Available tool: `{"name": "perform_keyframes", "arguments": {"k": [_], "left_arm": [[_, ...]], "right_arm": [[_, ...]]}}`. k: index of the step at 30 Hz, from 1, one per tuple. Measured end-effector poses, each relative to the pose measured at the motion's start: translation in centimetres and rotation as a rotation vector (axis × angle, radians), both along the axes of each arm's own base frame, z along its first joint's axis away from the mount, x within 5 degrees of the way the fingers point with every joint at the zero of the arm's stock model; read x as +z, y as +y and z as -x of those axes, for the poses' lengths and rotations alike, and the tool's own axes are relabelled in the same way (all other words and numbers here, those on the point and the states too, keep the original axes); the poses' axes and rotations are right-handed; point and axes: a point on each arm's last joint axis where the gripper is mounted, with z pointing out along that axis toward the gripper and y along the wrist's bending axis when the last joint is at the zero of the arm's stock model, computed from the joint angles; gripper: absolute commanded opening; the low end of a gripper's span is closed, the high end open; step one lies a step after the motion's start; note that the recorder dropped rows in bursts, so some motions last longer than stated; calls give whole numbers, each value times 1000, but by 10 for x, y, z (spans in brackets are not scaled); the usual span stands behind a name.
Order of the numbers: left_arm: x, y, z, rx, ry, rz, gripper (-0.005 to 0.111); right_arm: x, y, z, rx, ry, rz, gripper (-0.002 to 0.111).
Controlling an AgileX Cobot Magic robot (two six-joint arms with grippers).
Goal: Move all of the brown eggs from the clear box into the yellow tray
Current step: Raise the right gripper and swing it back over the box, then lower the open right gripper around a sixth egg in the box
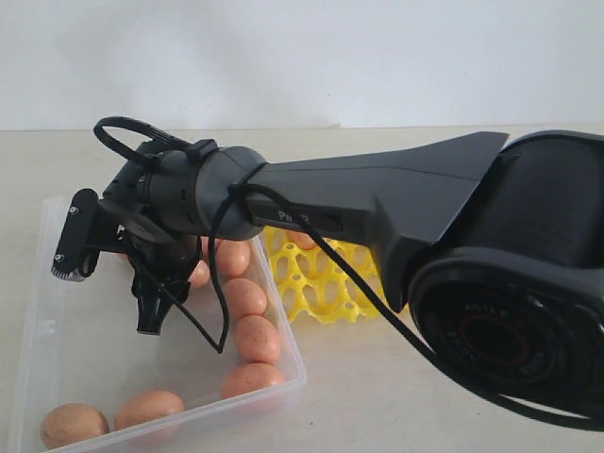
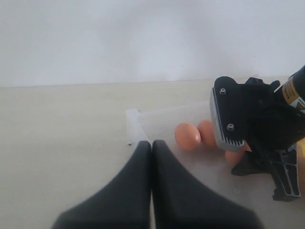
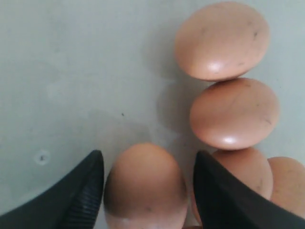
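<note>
While astride one egg (image 3: 145, 191), right gripper (image 3: 148, 157) beside others (image 3: 233, 112).

Eggs (image 1: 255, 338) in the box (image 1: 75, 349), mostly along its right wall; tray (image 1: 316, 288) just right of it.

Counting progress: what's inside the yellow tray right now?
One brown egg shows in the yellow tray, right beside the right arm; the other cups in view are empty. The arm covers the rest, so no full count.
</note>
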Motion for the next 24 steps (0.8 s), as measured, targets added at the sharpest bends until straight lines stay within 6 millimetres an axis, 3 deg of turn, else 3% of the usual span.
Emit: {"name": "perform_keyframes", "arguments": {"k": [14,24], "left_arm": [[0,0,0,0,0,0,-4],[0,0,0,0,0,0,-4]], "right_arm": [[-3,-7,2,-75,48,56,54],[-4,-13,4,-235,105,45,54]]}}
